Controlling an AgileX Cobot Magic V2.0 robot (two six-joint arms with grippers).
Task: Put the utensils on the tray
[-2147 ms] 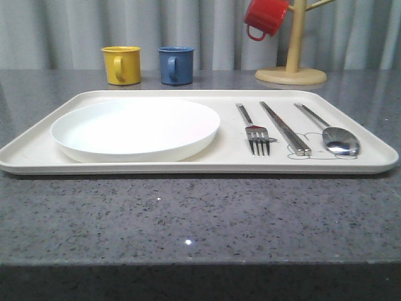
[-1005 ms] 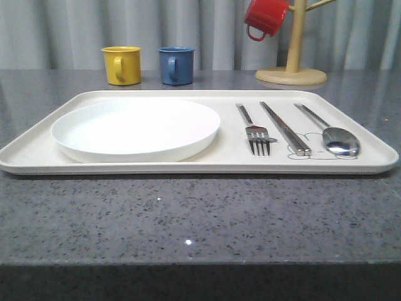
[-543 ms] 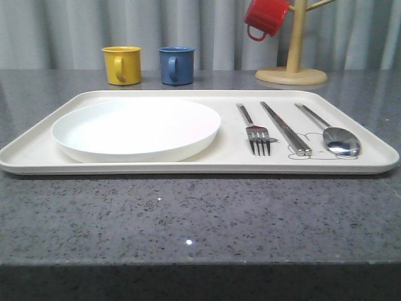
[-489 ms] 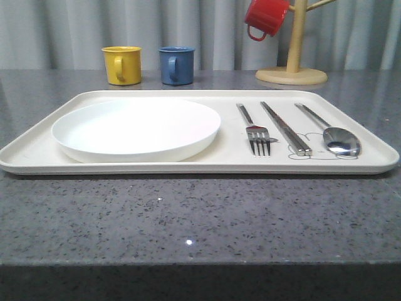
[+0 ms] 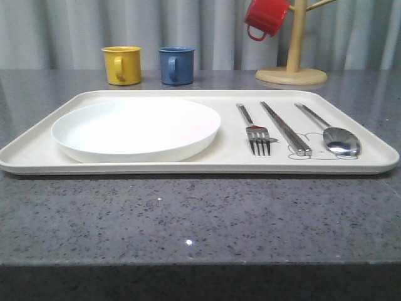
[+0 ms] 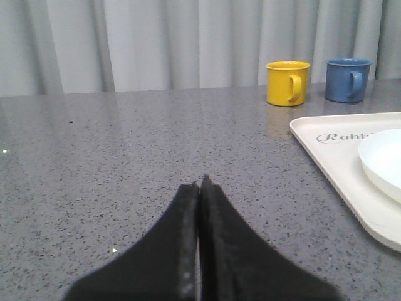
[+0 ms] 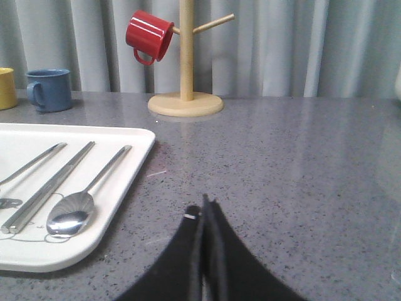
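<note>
Utensils (image 5: 285, 128) lie inside the tray's (image 5: 188, 168) right rim.

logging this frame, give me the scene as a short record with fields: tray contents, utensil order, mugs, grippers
tray: cream, on grey table
tray contents: white plate on left part; fork, chopsticks, spoon on right part
utensil order, left to right: fork, chopsticks, spoon
mugs: yellow mug and blue mug behind tray; red mug on wooden mug tree
left gripper: shut, empty, over bare table
right gripper: shut, empty, beside tray
</note>
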